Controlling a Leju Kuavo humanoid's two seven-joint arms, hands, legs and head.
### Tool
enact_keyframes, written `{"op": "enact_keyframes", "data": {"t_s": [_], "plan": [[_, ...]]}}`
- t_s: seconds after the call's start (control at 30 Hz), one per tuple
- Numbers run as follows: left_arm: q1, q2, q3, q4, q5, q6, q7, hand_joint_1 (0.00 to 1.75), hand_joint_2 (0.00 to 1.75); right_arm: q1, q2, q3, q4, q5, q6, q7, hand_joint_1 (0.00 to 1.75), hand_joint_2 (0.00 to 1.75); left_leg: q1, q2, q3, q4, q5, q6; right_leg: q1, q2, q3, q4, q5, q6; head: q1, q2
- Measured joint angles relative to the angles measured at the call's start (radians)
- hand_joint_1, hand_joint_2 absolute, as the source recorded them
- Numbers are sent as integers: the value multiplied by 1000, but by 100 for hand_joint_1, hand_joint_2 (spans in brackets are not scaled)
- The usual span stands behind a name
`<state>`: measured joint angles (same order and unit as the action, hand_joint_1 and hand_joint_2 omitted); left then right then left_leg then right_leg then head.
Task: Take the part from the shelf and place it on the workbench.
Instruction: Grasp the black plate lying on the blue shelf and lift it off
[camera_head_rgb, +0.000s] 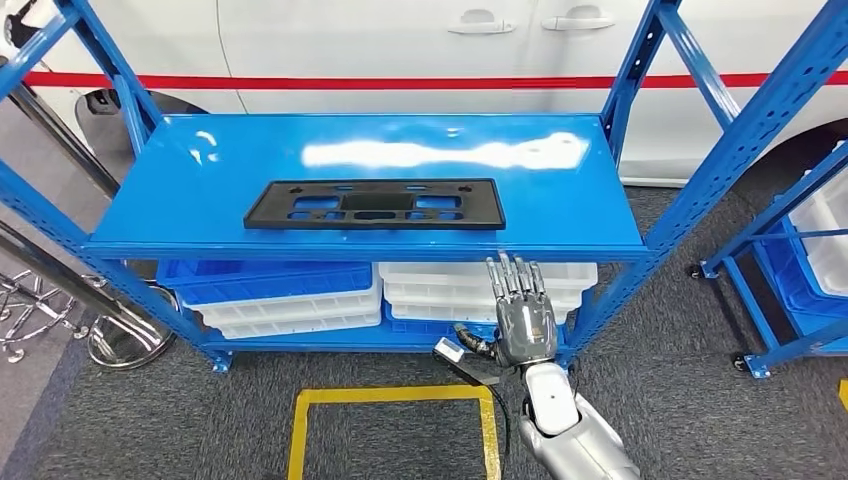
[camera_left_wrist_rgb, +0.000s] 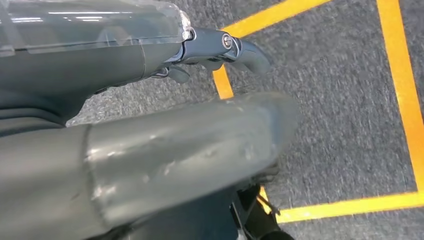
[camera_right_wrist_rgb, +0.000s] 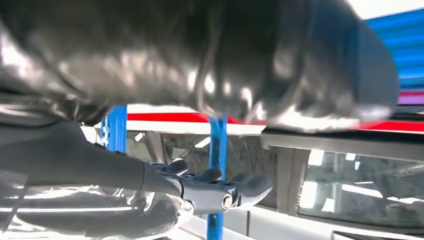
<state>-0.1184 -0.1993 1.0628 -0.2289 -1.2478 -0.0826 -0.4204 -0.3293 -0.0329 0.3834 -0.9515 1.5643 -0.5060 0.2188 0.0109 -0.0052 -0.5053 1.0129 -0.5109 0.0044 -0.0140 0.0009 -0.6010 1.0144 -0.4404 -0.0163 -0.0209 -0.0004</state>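
1. The part (camera_head_rgb: 374, 204) lies flat on the shelf (camera_head_rgb: 200, 170), untouched.
2. The right hand (camera_head_rgb: 521, 310) is raised below the shelf edge, fingers spread, holding nothing.
3. The left hand (camera_left_wrist_rgb: 150, 160) hangs over the floor; it is open and holds nothing.
4. Grasping, carrying and placing all remain.

The left hand (camera_left_wrist_rgb: 190, 125) comes in large and blurred, its thick grey thumb (camera_left_wrist_rgb: 200, 145) stretched out and a darker finger (camera_left_wrist_rgb: 230, 50) extended beside it, holding nothing. Beneath it lies grey carpet (camera_left_wrist_rgb: 340, 100) crossed by yellow tape lines (camera_left_wrist_rgb: 400, 90) that meet at a corner.
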Motion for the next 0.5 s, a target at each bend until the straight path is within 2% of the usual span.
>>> {"op": "enact_keyframes", "data": {"t_s": [0.03, 0.07, 0.13, 0.17, 0.2, 0.23, 0.3, 0.33, 0.37, 0.43, 0.5], "plan": [[-1, 0, 0, 0, 0, 0, 0, 0, 0, -1, 0, 0, -3, 0, 0, 0, 0, 0, 1, 0, -11, 28, -15, -3, -2, 0, 9, -2, -3, -6, 0, 0], [-3, 0, 0, 0, 0, 0, 0, 0, 0, -2, 0, 0, -5, 0, 0, 1, 0, 0, 3, 0, -37, 78, -39, -7, -2, 0, 16, -4, -7, -11, 0, 0], [-4, 0, 0, 0, 0, 0, 0, 0, 0, 0, 0, 0, -6, 0, 0, 1, 0, 0, 4, 1, -115, 205, -88, -14, 0, 0, 26, -4, -17, -16, -1, 0], [-3, 0, 0, 0, 0, 0, 0, 0, 0, 2, 0, 0, -6, 0, 0, 1, 0, 0, 4, 1, -153, 255, -99, -15, 2, 0, 30, -3, -23, -17, -1, 0], [-1, 0, 0, 0, 0, 0, 0, 0, 0, 4, 0, 0, -7, 0, 0, 1, 0, 0, 4, 1, -174, 269, -89, -14, 3, 1, 36, -1, -29, -17, -1, 0], [0, 0, 0, 0, 0, 0, 0, 0, 0, 5, 0, 0, -7, 0, 0, 1, 0, 0, 3, 1, -179, 246, -57, -11, 5, 3, 44, 0, -36, -17, -1, 0], [1, 0, 0, 0, 0, 0, 0, 0, 0, 6, 0, 0, -11, 0, 0, 2, 0, 0, 1, 1, -144, 123, 40, 1, 6, 5, 62, 1, -51, -14, 0, 0], [0, 1, 0, 0, 0, 0, 0, 0, 0, 5, 0, 0, -12, 0, 0, 2, 0, 0, -3, 1, -128, 66, 69, 7, 7, 5, 69, 0, -56, -11, 0, 0], [-1, 1, 0, 0, 0, 0, 0, 0, 0, 5, 0, 0, -14, 0, 0, 2, 0, 0, -8, 1, -115, 27, 83, 13, 6, 5, 72, -1, -60, -7, -1, 0], [-1, 2, -1, 0, 0, 0, 0, 0, 0, 6, 0, 0, -15, 0, 0, 1, 0, 0, -16, 0, -110, 3, 82, 23, 5, 4, 75, -4, -65, 6, 0, 0], [0, 1, -1, 0, 0, 1, 0, 0, 0, 8, 0, 0, -20, 0, 0, 0, 0, 0, -10, 0, -100, -12, 94, 32, 6, 4, 78, -4, -75, 19, 0, 0]]}}
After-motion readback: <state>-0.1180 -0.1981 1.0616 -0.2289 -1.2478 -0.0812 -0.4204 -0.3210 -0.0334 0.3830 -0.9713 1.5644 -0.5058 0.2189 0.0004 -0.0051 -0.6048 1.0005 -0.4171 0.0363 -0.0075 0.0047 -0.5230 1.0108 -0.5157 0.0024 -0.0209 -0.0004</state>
